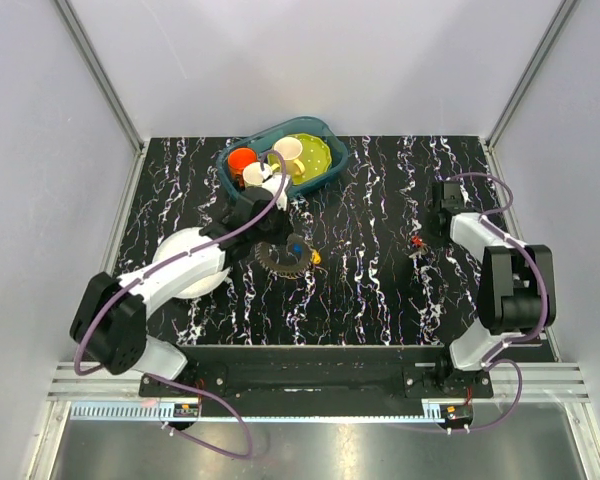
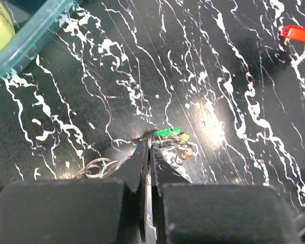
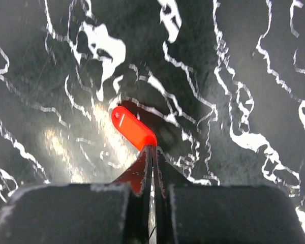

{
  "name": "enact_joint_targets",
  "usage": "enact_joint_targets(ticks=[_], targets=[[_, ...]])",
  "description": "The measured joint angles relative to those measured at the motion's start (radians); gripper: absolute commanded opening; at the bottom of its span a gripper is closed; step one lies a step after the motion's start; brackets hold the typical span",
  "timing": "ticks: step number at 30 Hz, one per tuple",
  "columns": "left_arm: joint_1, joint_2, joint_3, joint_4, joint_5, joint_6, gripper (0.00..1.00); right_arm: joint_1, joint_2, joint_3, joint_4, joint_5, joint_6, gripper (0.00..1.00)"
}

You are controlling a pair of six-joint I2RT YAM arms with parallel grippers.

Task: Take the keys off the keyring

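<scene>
Keyring [image 1: 283, 260] crowded with small metal rings, centre of the overhead view on a black marbled table [image 1: 380, 300], green key [image 2: 166, 132] and yellow key [image 2: 184, 137] at its edge, left gripper [image 2: 147, 148] fingers pressed together on the ring, red key [image 3: 133, 127] well apart to the right, pinched by the right gripper [image 3: 152, 150], teal basket [image 2: 28, 40] at upper centre.

Teal bin [image 1: 337, 161], white plate [image 1: 178, 246], marbled table [image 1: 370, 290]

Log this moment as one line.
left end effector: shut on keyring | right end effector: shut on red-tagged key, apart from keyring | green-tagged key: at keyring | task: unfinished
</scene>
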Motion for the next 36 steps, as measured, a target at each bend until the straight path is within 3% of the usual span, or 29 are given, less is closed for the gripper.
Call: enact_joint_targets(ticks=[1, 2, 5, 6, 9, 11, 15, 17, 19, 23, 24, 26, 36], targets=[[0.0, 0.029, 0.019, 0.007, -0.011, 0.002, 0.0, -0.012, 0.019, 0.014, 0.004, 0.0, 0.0, 0.09], [0.0, 0.053, 0.031, 0.016, -0.021, 0.003, 0.0, -0.027, 0.039, 0.031, 0.006, -0.002, 0.0, 0.21], [0.0, 0.113, 0.058, 0.039, -0.045, 0.005, 0.0, -0.063, 0.084, 0.064, 0.021, -0.013, 0.006, 0.45], [0.0, 0.128, 0.064, 0.044, -0.049, 0.005, 0.0, -0.071, 0.091, 0.069, 0.022, -0.019, 0.005, 0.66], [0.002, 0.175, 0.081, 0.05, -0.055, 0.008, 0.0, -0.087, 0.091, 0.074, 0.021, -0.049, 0.009, 0.99], [0.002, 0.21, 0.098, 0.051, -0.055, 0.011, 0.02, -0.085, 0.089, 0.085, 0.005, -0.085, 0.005, 1.0], [0.002, 0.272, 0.14, 0.049, -0.051, 0.025, 0.24, -0.073, 0.031, 0.094, -0.035, -0.166, -0.003, 1.0], [0.002, 0.294, 0.17, 0.039, -0.046, 0.03, 0.41, -0.063, -0.03, 0.094, -0.068, -0.197, 0.0, 1.0], [0.002, 0.295, 0.189, 0.037, -0.033, 0.039, 0.68, -0.043, -0.109, 0.098, -0.104, -0.238, 0.003, 1.0], [0.002, 0.249, 0.192, 0.034, -0.005, 0.059, 0.76, 0.043, -0.256, 0.133, -0.196, -0.341, 0.015, 1.0], [0.002, 0.224, 0.188, 0.027, 0.001, 0.061, 0.87, 0.075, -0.3, 0.136, -0.212, -0.356, 0.023, 1.0], [0.002, 0.134, 0.169, 0.015, 0.018, 0.063, 0.99, 0.135, -0.393, 0.135, -0.243, -0.391, 0.045, 1.0], [0.002, -0.454, -0.006, 0.013, 0.164, 0.042, 0.99, 0.172, -0.854, 0.073, -0.308, -0.42, 0.118, 1.0]])
